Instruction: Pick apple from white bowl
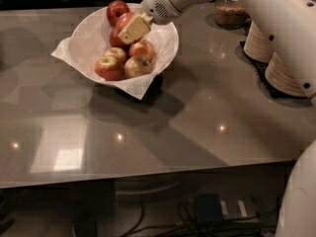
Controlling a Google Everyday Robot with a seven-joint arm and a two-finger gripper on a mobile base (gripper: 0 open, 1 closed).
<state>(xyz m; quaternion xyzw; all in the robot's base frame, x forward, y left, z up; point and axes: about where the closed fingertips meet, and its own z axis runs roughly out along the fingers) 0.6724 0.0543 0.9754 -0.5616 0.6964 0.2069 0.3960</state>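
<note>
The white bowl (89, 38), lined with white paper, stands on the grey table at the back left. It holds several apples. My gripper (129, 27) reaches in from the upper right and is shut on the apple (121, 24), large and orange-red, with one pale yellow finger (134, 29) across its front. The apple sits at the top of the pile, a little above the smaller yellow-red apples (109, 67). A darker crimson apple (117, 9) lies behind it at the bowl's far rim.
Two stacks of off-white paper plates (285, 73) stand on a black mat at the right edge. A glass jar (229, 11) is at the back right. My white arm (266, 14) crosses the upper right. The table's front edge (148, 174) runs along the bottom.
</note>
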